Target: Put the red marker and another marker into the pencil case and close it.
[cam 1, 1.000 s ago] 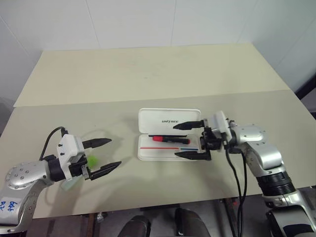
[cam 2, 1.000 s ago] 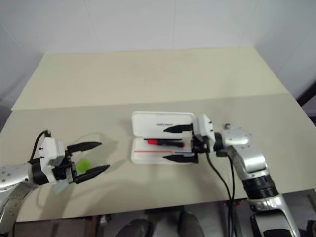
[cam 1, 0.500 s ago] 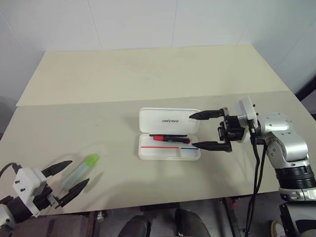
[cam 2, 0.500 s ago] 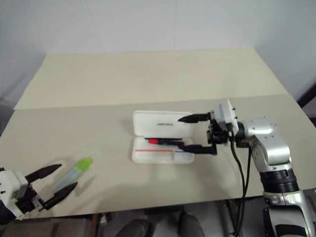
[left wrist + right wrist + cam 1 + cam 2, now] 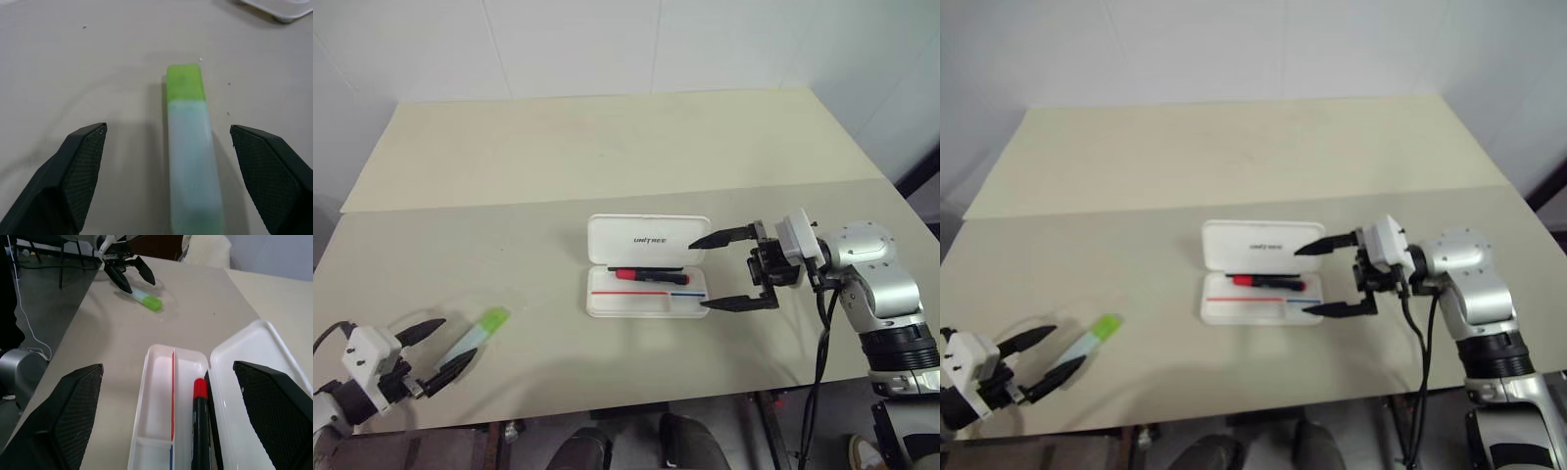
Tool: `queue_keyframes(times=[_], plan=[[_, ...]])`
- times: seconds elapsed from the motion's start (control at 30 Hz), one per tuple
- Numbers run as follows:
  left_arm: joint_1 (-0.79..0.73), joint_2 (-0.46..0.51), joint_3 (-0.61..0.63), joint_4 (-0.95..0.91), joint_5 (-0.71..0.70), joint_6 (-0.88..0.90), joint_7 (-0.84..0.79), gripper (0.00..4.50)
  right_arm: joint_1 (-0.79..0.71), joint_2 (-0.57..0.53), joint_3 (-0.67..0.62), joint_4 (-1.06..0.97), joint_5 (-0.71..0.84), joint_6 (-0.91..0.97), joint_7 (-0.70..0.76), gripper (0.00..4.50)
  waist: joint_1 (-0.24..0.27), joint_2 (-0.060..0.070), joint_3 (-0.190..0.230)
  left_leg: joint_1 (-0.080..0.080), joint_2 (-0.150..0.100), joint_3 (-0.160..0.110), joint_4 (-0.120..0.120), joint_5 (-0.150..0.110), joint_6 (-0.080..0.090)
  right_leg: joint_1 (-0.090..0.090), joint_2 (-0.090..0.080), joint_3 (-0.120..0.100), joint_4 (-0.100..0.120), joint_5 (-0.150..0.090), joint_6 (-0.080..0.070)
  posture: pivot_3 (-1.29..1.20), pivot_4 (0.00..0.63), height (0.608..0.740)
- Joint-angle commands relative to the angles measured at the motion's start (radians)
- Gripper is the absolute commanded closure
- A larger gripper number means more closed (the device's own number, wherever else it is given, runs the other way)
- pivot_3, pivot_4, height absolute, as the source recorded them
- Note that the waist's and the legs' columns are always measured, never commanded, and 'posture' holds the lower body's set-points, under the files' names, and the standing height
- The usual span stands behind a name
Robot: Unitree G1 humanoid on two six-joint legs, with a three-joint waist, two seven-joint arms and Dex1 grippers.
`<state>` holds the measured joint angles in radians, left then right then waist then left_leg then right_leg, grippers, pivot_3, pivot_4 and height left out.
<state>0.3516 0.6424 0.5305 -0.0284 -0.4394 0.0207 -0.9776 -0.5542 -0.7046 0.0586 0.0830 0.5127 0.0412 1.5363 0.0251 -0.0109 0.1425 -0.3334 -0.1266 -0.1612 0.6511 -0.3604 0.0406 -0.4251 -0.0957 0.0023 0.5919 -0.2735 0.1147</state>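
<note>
The pencil case [image 5: 648, 279] lies open near the middle of the table [image 5: 607, 147], its lid folded back toward twelve o'clock. The red marker [image 5: 651, 276] rests inside the tray, along the hinge side, cap toward nine o'clock. The right gripper [image 5: 720, 271] hovers at the case's three o'clock end, fingers spread wide, one over the lid corner and one by the tray corner, holding nothing. Well apart, toward eight o'clock from the case, the green marker [image 5: 478, 333] lies flat on the table, lime cap pointing at the case. The left gripper [image 5: 438, 347] sits at that marker's barrel end, fingers parted on either side without touching it.
</note>
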Motion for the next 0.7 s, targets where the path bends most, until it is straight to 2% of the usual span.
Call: queue_keyframes(times=[0.03, 0.27, 0.6, 0.7], plan=[[-0.001, 0.013, -0.039, 0.018, 0.016, 0.0, -0.018, 0.21, -0.018, -0.023, -0.008, -0.015, 0.007, -0.019, 0.069, 0.02, -0.003, 0.0, 0.0, 0.0, 0.0, 0.0, 0.0, 0.0, 0.0, -0.001, 0.0, 0.0, 0.0, 0.0, 0.0, 0.0, 0.15, 0.74], [-0.007, 0.004, -0.078, 0.069, 0.037, -0.021, -0.009, 0.21, -0.011, -0.035, -0.015, -0.011, 0.011, -0.03, 0.068, 0.02, -0.001, 0.0, 0.0, 0.0, 0.001, 0.003, 0.0, 0.0, 0.0, -0.001, 0.0, 0.0, 0.001, 0.0, 0.0, 0.0, 0.15, 0.74], [0.037, -0.022, -0.094, 0.044, 0.031, -0.057, 0.017, 3.39, 0.023, -0.062, -0.01, -0.016, 0.027, -0.052, 0.078, 0.0, -0.001, 0.001, 0.0, 0.001, 0.001, 0.006, 0.0, -0.001, 0.001, -0.001, 0.0, 0.0, 0.0, 0.001, 0.001, 0.0, 0.15, 0.74], [0.041, -0.031, -0.095, -0.014, 0.002, -0.05, 0.021, 3.37, 0.021, -0.057, -0.01, -0.007, 0.021, -0.057, 0.074, 0.0, -0.001, 0.002, 0.0, 0.001, 0.001, 0.006, 0.0, -0.001, 0.002, -0.001, -0.001, 0.0, 0.0, 0.001, 0.001, 0.0, 0.15, 0.74]])
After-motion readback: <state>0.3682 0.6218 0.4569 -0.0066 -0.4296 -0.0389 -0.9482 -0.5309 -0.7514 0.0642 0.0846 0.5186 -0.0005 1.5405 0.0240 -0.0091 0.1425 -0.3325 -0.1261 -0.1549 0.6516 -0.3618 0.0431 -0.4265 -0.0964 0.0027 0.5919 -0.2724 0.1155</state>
